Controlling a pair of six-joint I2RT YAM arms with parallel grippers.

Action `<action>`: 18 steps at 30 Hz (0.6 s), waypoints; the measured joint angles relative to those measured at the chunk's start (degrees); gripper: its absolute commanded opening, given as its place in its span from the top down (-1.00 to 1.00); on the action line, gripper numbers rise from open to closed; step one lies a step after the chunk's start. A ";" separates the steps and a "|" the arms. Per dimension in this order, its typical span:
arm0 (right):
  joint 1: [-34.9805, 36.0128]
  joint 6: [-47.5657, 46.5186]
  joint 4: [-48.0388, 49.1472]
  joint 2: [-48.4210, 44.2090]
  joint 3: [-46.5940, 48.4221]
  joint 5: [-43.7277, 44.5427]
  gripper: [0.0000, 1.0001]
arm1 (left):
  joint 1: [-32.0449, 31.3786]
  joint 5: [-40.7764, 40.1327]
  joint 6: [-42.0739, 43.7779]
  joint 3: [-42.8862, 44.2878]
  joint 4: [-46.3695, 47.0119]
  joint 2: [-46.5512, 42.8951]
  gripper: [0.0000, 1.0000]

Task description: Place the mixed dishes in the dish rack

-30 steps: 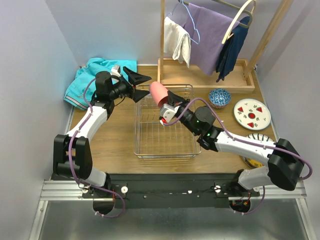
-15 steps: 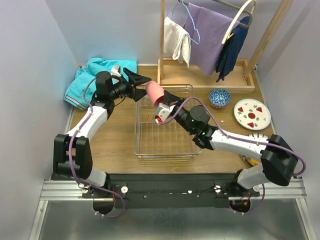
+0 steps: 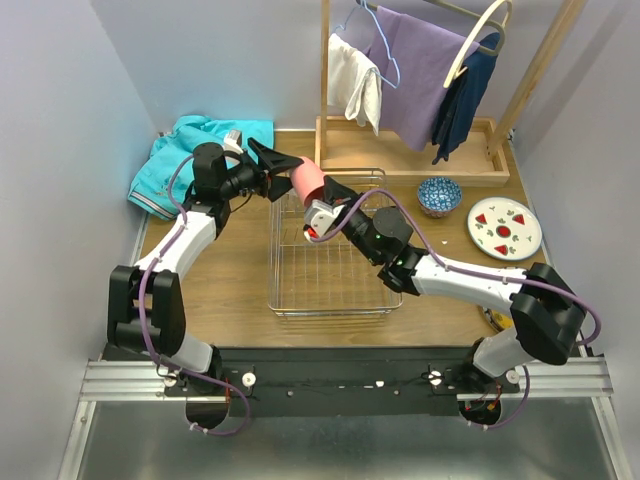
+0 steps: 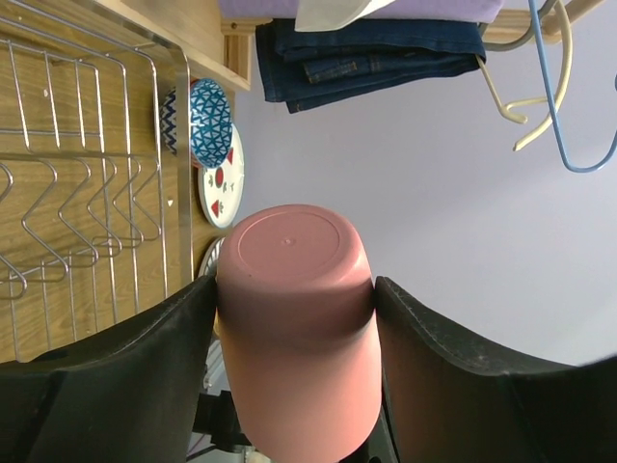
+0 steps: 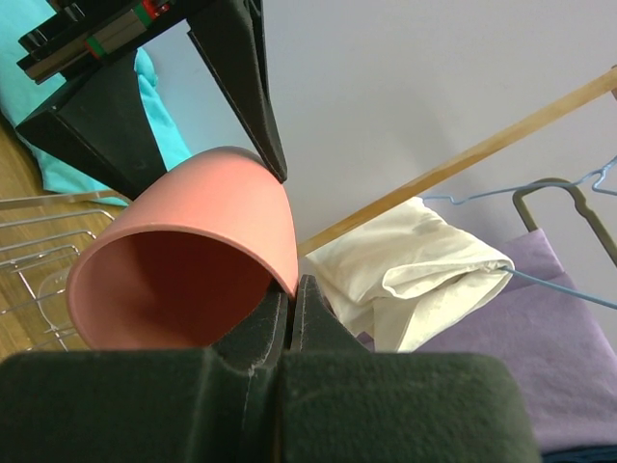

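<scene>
A pink cup [image 3: 306,180] hangs on its side in the air over the far left corner of the silver wire dish rack [image 3: 276,270]. My right gripper [image 3: 322,196] is shut on the cup's rim, one finger inside and one outside [image 5: 294,282]. From the left, my left gripper [image 3: 293,177] straddles the cup's closed end. In the left wrist view both black fingers [image 4: 154,357] touch the sides of the cup [image 4: 294,318]. A blue-patterned bowl [image 3: 439,196] and a white plate with red fruit motifs [image 3: 504,228] sit on the table right of the rack.
A wooden clothes rack [image 3: 420,150] hung with garments stands at the back right. A teal cloth [image 3: 185,155] lies at the back left, behind my left arm. A clear glass sits in the rack under the cup.
My right arm has carried the pink cup leftward, in between the left gripper's fingers. The left jaws have narrowed from wide open until they touch the cup.
</scene>
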 measured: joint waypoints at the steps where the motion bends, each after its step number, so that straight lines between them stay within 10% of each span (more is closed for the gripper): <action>1: 0.00 -0.02 -0.07 0.00 0.00 0.11 0.92 | -0.02 0.00 0.15 0.00 0.28 0.11 -0.31; 4: 0.00 -0.11 -0.44 -0.02 0.02 0.15 -0.15 | -0.02 -0.04 0.63 0.02 1.03 0.31 -0.22; 7: 0.22 -0.09 -3.61 -0.26 0.61 0.79 -0.65 | -0.15 -0.02 2.51 1.03 1.42 0.90 -0.12; 18: 0.44 15.76 -37.64 -23.98 3.19 8.98 -0.93 | -0.68 -0.15 23.37 16.81 -1.64 9.53 -0.01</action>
